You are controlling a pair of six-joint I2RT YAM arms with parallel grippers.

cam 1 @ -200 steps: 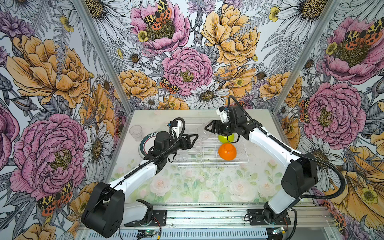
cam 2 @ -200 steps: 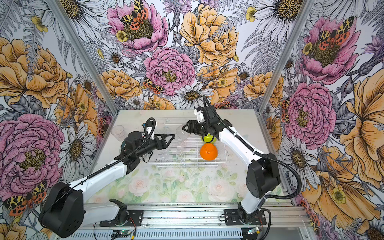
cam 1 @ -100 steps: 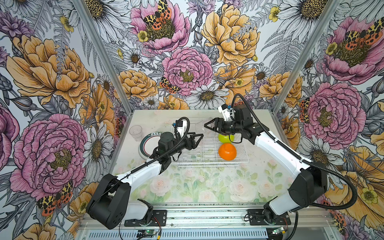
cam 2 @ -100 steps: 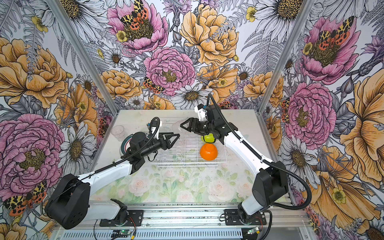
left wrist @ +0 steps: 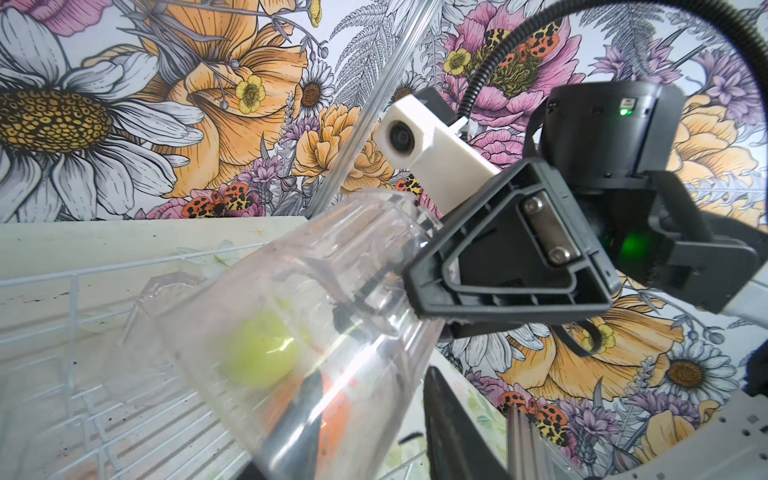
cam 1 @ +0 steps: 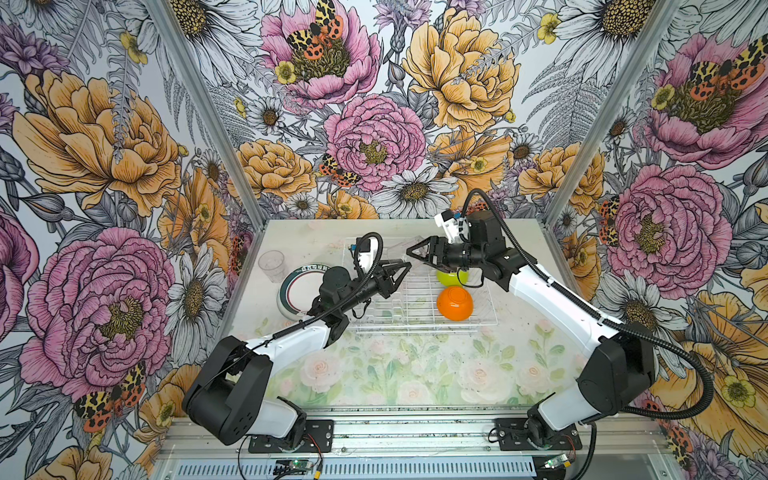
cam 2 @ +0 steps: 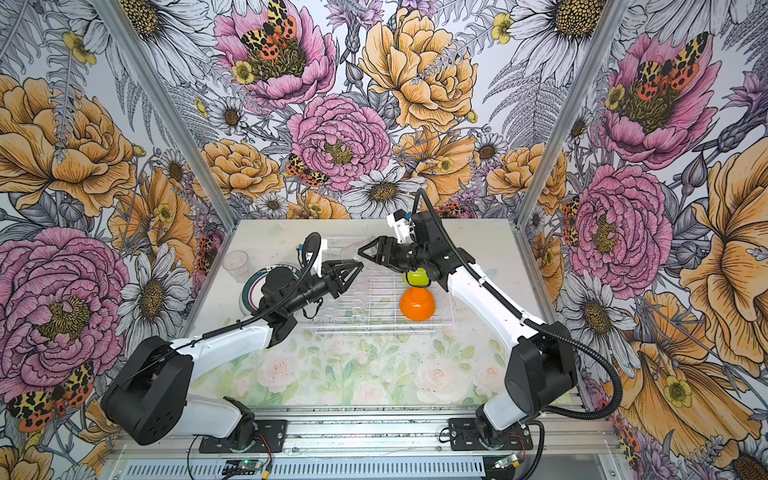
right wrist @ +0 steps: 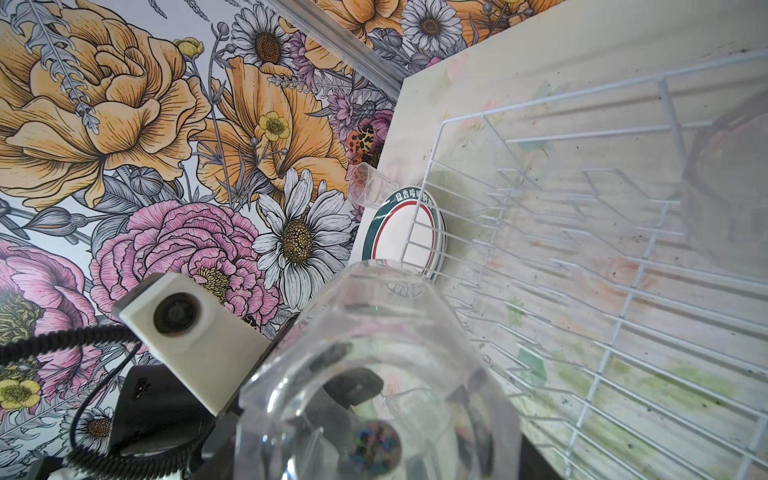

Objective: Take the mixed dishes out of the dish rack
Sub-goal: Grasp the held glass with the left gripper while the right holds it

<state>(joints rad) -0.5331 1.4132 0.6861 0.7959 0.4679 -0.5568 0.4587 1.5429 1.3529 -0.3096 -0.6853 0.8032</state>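
1. Nearest the front, the left gripper [cam 1: 405,269] reaches over the dish rack [cam 1: 415,330]. Its jaws stand on either side of the open end of a clear tumbler [left wrist: 291,324]. Whether they press on it, I cannot tell.
2. Just beyond, the right gripper [cam 1: 414,252] is clamped on the tumbler's base and holds it tilted in the air above the rack.
3. The step in hand looks like a handover of the tumbler from right to left. Next, the left jaws need a firm hold. Only then should the right ones let go and back off along the tumbler's axis. The smooth, tapered wall may slip.
4. In the rack's near right part sits the orange bowl [cam 1: 454,303], seemingly mouth down.
5. Just behind it, the lime-green bowl [cam 1: 449,277] lies partly under the right arm. The plate slots are bare.
6. Outside the rack on the left, the teal-and-red-rimmed plate [cam 1: 293,286] lies flat on the table [cam 1: 395,374].
7. Farthest, a second tumbler [cam 1: 272,266] stands beside that plate and looks empty.
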